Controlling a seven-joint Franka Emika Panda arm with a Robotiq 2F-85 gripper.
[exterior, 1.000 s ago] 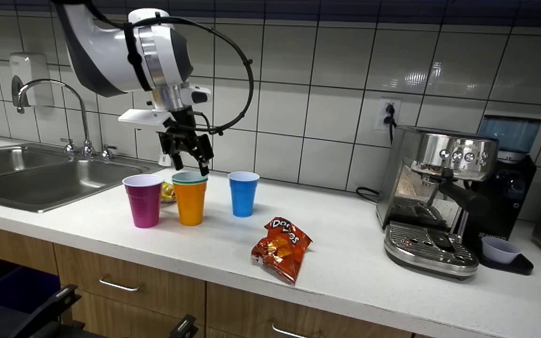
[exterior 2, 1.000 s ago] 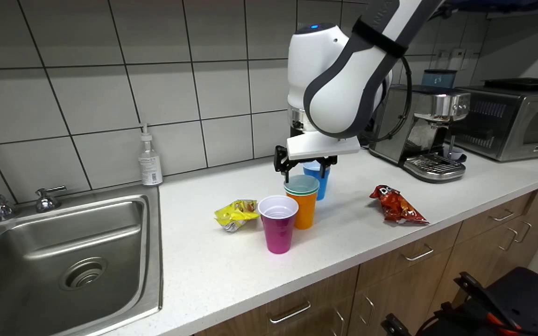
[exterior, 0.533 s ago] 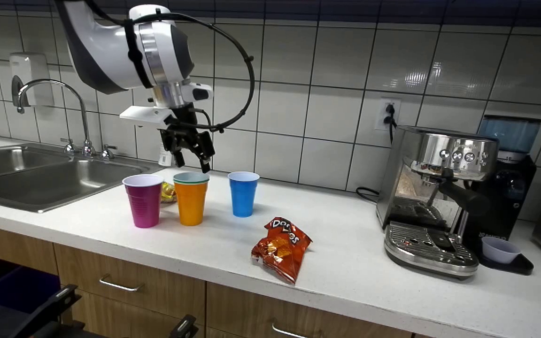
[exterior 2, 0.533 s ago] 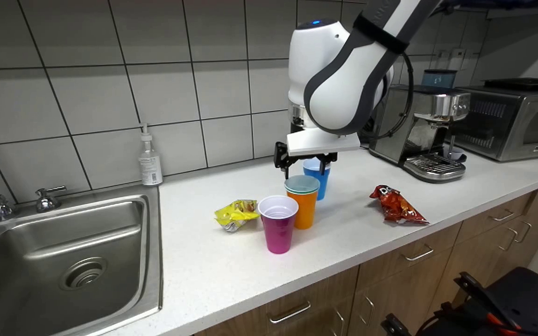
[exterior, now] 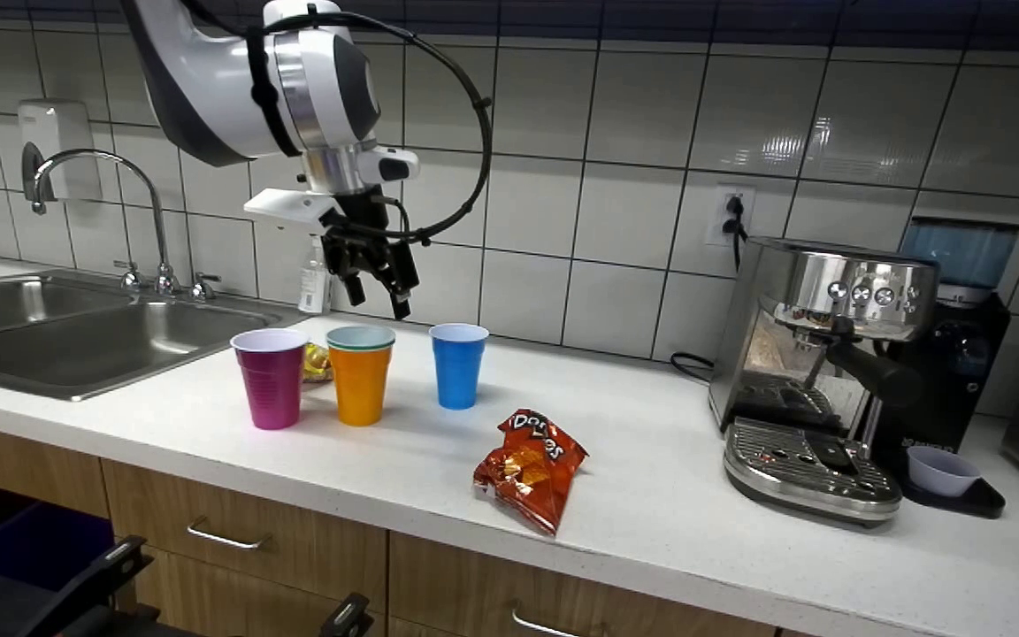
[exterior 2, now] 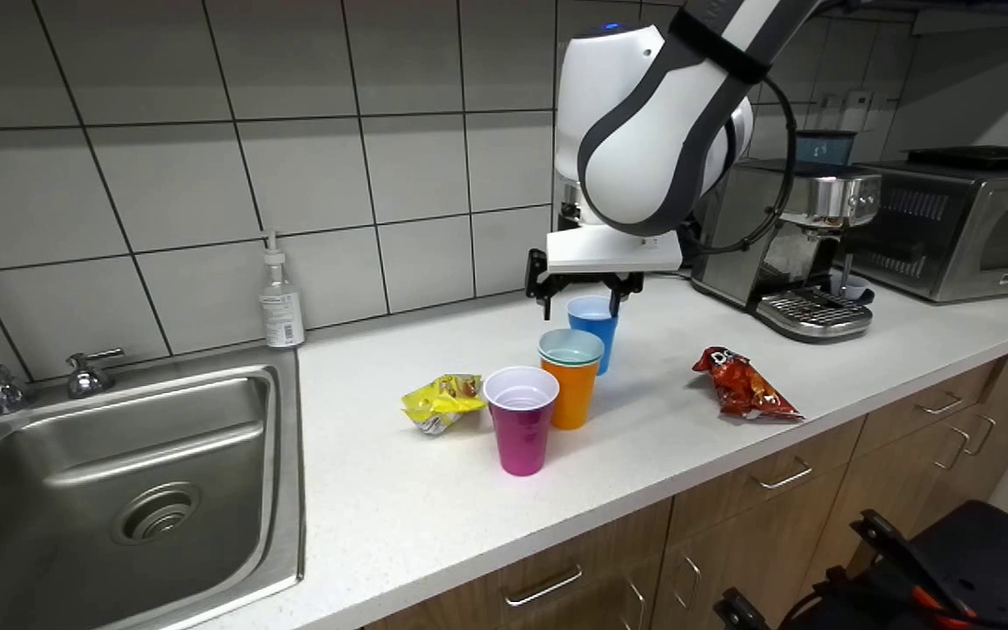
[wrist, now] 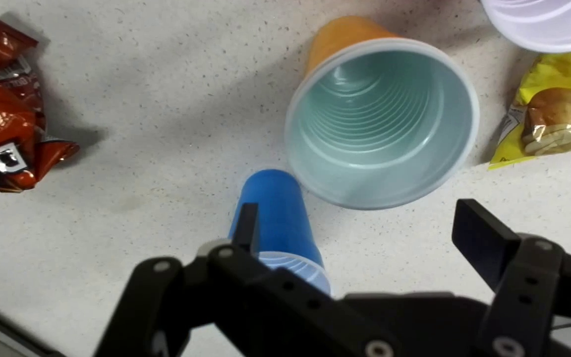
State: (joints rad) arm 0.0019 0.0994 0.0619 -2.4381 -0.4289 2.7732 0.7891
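Observation:
My gripper (exterior: 379,303) is open and empty, its fingers spread wide. It hovers above and behind an upright orange cup (exterior: 359,385), which has a pale teal cup (wrist: 374,124) nested in it, its rim just above the orange one. An upright blue cup (exterior: 457,372) stands behind them, and one finger (wrist: 248,223) overlaps it in the wrist view. A magenta cup (exterior 2: 521,433) with a white inside stands close beside the orange cup. A yellow snack bag (exterior 2: 443,401) lies by the magenta cup. A red Doritos bag (exterior: 532,469) lies farther off near the counter's front edge.
A steel sink (exterior 2: 285,490) with a faucet (exterior: 160,212) is set in the white counter (exterior: 651,495). A soap bottle (exterior 2: 281,302) stands by the tiled wall. An espresso machine (exterior: 819,380) and a microwave-like oven (exterior 2: 950,227) stand at the far end.
My gripper has risen and moved rightward in both exterior views, away from the orange cup's rim. The orange cup with the teal one has shifted slightly. The other things have not moved.

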